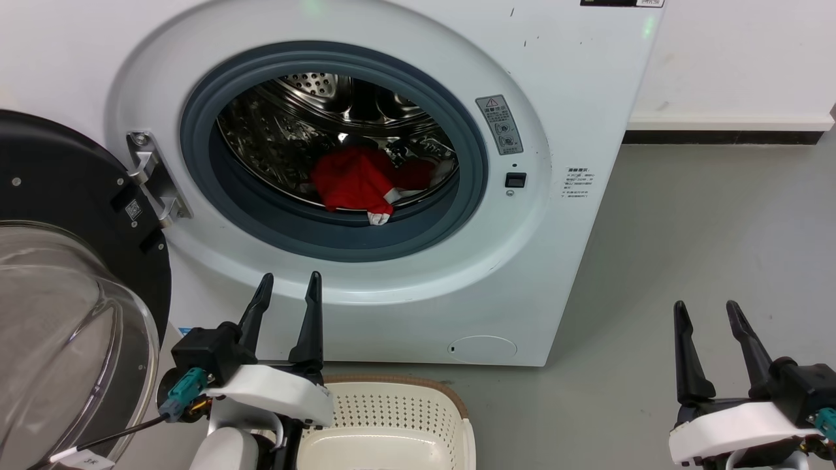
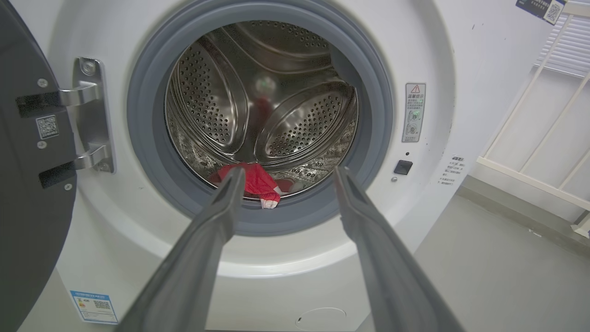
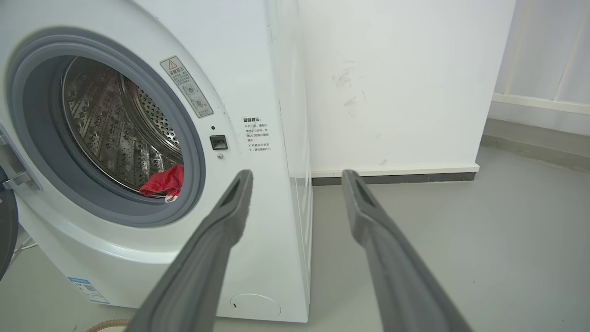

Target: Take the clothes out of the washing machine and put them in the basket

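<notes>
The red garment lies low at the front of the washing machine's steel drum, its white cuff drooping onto the grey gasket. The porthole door is open. The left gripper is below the machine's opening and above the cream basket. The right gripper is off the machine's right corner. Both have their fingers spread and hold nothing.

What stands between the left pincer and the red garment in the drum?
Nothing visible does. The door is swung aside to the left, and the open left pincer faces the drum. Only the grey gasket lip rises low before the red garment.
</notes>
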Available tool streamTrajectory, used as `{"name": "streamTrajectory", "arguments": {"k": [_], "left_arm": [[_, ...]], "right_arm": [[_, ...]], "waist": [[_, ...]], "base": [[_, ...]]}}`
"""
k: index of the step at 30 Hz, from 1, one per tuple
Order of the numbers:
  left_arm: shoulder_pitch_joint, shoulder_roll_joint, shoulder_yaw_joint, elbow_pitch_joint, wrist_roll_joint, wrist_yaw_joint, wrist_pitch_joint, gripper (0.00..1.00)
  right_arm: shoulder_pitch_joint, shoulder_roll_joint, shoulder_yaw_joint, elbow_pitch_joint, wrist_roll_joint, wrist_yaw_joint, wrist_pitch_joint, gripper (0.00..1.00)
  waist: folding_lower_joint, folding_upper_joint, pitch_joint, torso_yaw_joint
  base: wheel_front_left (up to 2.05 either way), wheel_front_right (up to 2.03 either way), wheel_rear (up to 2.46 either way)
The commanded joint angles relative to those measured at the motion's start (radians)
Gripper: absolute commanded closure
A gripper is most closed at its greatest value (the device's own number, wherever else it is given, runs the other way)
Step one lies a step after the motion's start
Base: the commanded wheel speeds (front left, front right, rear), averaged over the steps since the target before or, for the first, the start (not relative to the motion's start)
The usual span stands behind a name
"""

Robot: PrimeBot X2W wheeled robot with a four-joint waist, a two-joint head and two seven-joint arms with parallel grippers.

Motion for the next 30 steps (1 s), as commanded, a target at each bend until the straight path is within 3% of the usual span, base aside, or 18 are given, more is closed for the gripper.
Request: {"name": "streamTrajectory", "arguments": {"k": [1, 30], "left_arm": [[-0.019, 0.002, -0.005, -0.001, 0.023, 0.000, -0.010, 0.00], [-0.004, 0.002, -0.023, 0.021, 0.202, 0.029, -0.058, 0.00]], "right_arm": [[0.007, 0.001, -0.002, -0.003, -0.025, 0.000, -0.009, 0.00], [0.025, 0.001, -0.009, 0.012, -0.205, 0.000, -0.059, 0.00]], "waist": [[0.0000, -0.0001, 0.000, 0.000], [0.0000, -0.0001, -0.003, 0.006]], "base": [[0.00, 0.00, 0.00], [0.00, 0.00, 0.00]]}}
